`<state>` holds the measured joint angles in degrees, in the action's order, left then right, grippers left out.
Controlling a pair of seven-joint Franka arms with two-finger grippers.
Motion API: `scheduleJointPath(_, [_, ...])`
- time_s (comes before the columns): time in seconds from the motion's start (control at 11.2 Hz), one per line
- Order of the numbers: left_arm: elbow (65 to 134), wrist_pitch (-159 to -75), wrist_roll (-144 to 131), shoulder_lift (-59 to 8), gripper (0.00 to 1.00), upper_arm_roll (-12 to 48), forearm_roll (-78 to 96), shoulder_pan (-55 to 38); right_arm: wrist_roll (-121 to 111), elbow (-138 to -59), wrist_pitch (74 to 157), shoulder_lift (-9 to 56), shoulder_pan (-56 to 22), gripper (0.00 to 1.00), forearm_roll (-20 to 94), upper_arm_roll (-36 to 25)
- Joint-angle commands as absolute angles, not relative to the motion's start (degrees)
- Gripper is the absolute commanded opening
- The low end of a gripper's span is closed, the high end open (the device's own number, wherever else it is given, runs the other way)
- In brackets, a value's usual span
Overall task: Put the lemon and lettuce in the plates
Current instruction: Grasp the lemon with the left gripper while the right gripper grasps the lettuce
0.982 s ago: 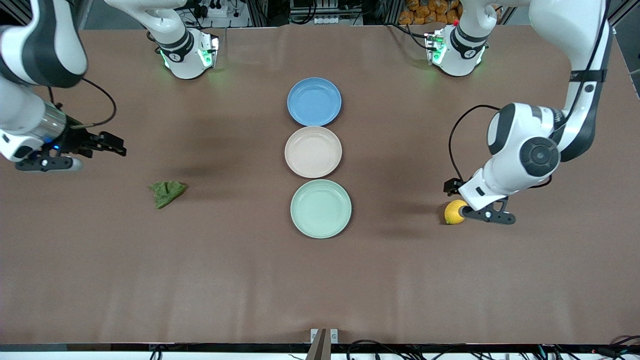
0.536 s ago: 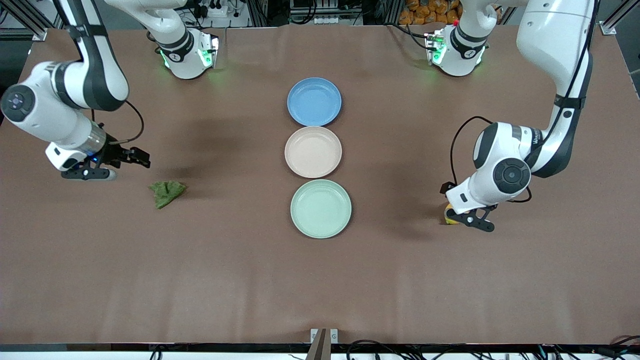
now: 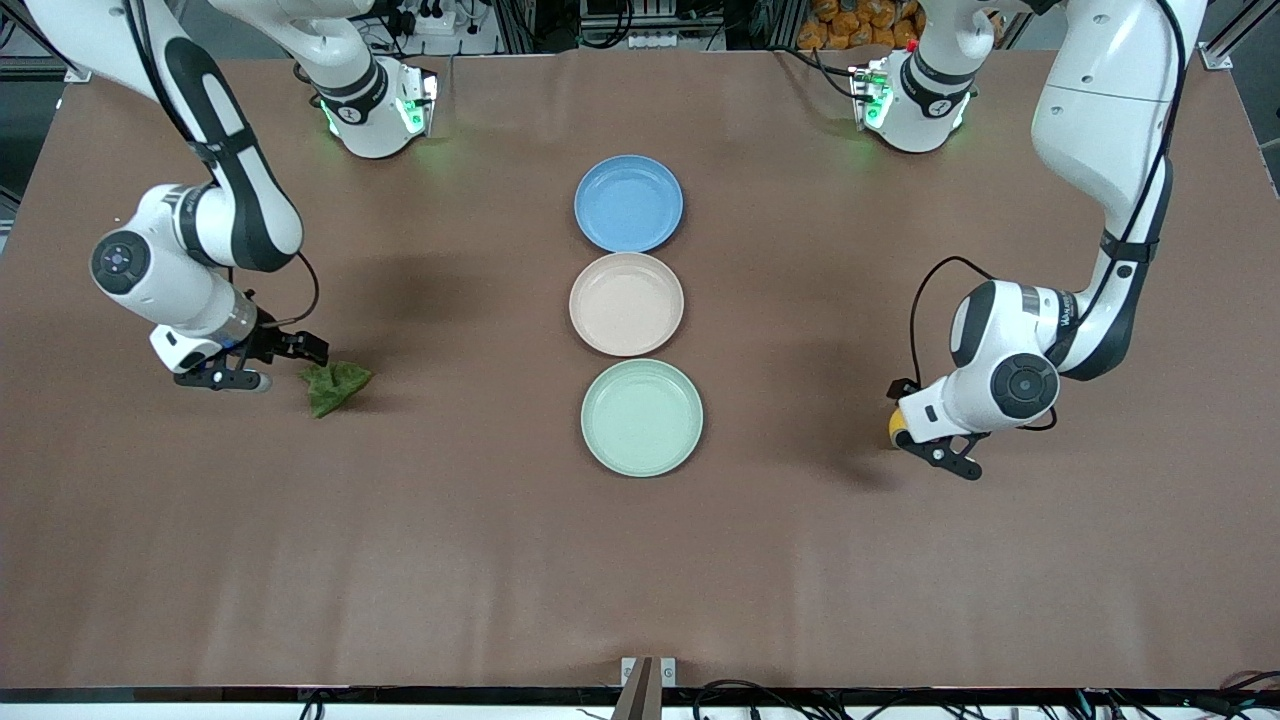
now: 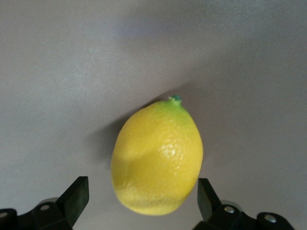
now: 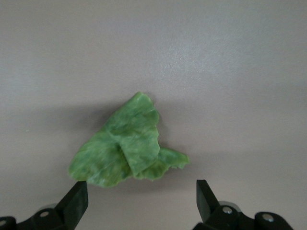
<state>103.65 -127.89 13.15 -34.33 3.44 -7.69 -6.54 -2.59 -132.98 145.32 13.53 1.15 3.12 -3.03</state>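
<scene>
The yellow lemon (image 4: pixel 157 155) lies on the brown table toward the left arm's end. My left gripper (image 4: pixel 144 191) is open and low over it, one finger on each side and neither touching. In the front view the left gripper (image 3: pixel 928 436) hides most of the lemon (image 3: pixel 896 426). The green lettuce (image 5: pixel 125 151) lies toward the right arm's end. My right gripper (image 5: pixel 142 191) is open just beside its edge, still well above the table. In the front view the right gripper (image 3: pixel 282 362) sits next to the lettuce (image 3: pixel 336 385). The beige-pink plate (image 3: pixel 626 303) and the mint green plate (image 3: pixel 641 417) stand empty mid-table.
A blue plate (image 3: pixel 628 203) stands empty in line with the other two, farthest from the front camera. The two arm bases stand along the table edge farthest from the front camera.
Both arms have come down. The left gripper has dropped around the lemon, covering most of it in the front view. The right gripper has moved toward the lettuce and now sits beside it.
</scene>
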Motion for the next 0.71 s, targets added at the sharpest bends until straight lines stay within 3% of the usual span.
scheduleJointPath(0.0, [101.52, -127.97, 13.71, -35.59, 1.0, 3.52, -7.38, -7.12, -0.97, -132.98, 148.97, 17.22, 1.5, 0.98, 3.78, -2.2])
scheduleJointPath(0.27, [100.55, -127.97, 13.71, -36.21, 1.0, 3.52, -5.46, -7.12, 2.98, -133.24, 153.18, 20.29, 0.88, 0.98, 3.78, -0.71])
scheduleJointPath(0.45, [100.37, -127.97, 13.62, -36.47, 1.0, 3.52, -5.01, -7.21, 3.08, -133.15, 154.16, 21.44, 0.97, 0.9, 3.78, -0.7])
scheduleJointPath(0.54, [100.37, -127.97, 13.28, -36.47, 0.89, 3.52, -4.92, -7.21, 3.08, -133.15, 154.6, 21.79, 0.97, 0.79, 3.78, -0.7])
scheduleJointPath(0.62, [100.37, -127.97, 12.84, -36.39, 0.31, 3.52, -3.79, -7.21, 3.08, -133.15, 154.95, 22.06, 0.97, 0.66, 3.78, -0.7])
